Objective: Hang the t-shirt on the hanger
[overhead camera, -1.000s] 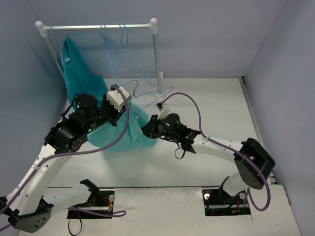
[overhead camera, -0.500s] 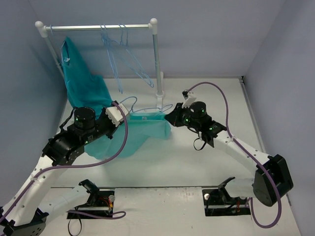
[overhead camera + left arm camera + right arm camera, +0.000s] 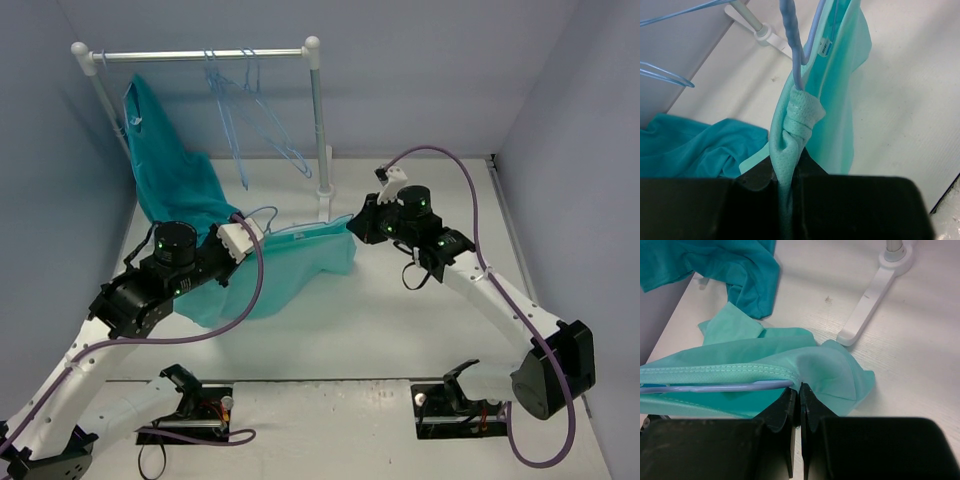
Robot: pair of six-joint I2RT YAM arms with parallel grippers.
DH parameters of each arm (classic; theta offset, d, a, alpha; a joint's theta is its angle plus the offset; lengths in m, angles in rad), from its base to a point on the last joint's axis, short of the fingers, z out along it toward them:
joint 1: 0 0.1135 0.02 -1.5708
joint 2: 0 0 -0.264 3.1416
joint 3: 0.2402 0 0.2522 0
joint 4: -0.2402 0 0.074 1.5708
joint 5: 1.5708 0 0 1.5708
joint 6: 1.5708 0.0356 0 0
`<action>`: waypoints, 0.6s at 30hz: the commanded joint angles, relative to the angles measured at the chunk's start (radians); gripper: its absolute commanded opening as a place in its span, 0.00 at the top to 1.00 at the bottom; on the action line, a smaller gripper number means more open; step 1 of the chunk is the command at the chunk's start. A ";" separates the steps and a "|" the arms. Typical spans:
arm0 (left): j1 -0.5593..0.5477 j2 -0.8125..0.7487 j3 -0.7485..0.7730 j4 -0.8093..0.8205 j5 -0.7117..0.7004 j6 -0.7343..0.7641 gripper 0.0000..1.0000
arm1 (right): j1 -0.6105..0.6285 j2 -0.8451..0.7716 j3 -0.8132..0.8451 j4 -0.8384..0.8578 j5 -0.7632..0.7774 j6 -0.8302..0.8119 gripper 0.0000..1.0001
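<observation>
Since a second ago, carried the right gripper (image 3: 357, 226) away from the left gripper (image 3: 243, 238), out across the table (image 3: 400, 320) toward the foot of the clothes rail (image 3: 318, 120), and drew the t-shirt (image 3: 290, 265) tauter between the two. Reads as the step of working the hanger (image 3: 792, 45) into the garment: opening stretched, wire partly inside, shirt not yet seated on both shoulders, as far as can be judged. Calls next for keeping the tension while sliding the wire further under the hem, then settling the neck around the hook; risk of slipping or bunching on easing either pinch too soon. From the near edge: left arm (image 3: 130, 290) reaching up and right from its base, elbow folded, wrist pointing toward the middle; shut tight on a twisted wad of the mint cloth, with the pale-blue wire rising out of that wad. Gripped along with it or merely passing through, cannot tell. Right arm (image 3: 480, 285) stretched long from its base, forearm slanting up-left; clamped on the stitched hem of the shirt, wire lying along that hem and ending right at the jaw tips. Lower part of the shirt resting on the table between the arms, white tag (image 3: 825, 47) showing inside. Further back, a darker turquoise garment (image 3: 170, 170) draped from the rail down to the table; spare hangers (image 3: 250, 110) hung on the rail by the far wall.
</observation>
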 commanded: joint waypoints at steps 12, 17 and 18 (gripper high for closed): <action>0.000 0.038 0.076 -0.042 -0.039 0.066 1.00 | -0.038 -0.007 0.194 -0.153 0.149 -0.201 1.00; 0.000 0.005 0.063 -0.048 -0.021 0.060 1.00 | -0.076 0.006 0.211 -0.173 0.146 -0.233 1.00; 0.000 0.001 0.063 -0.053 -0.021 0.058 1.00 | -0.083 0.007 0.213 -0.176 0.145 -0.236 1.00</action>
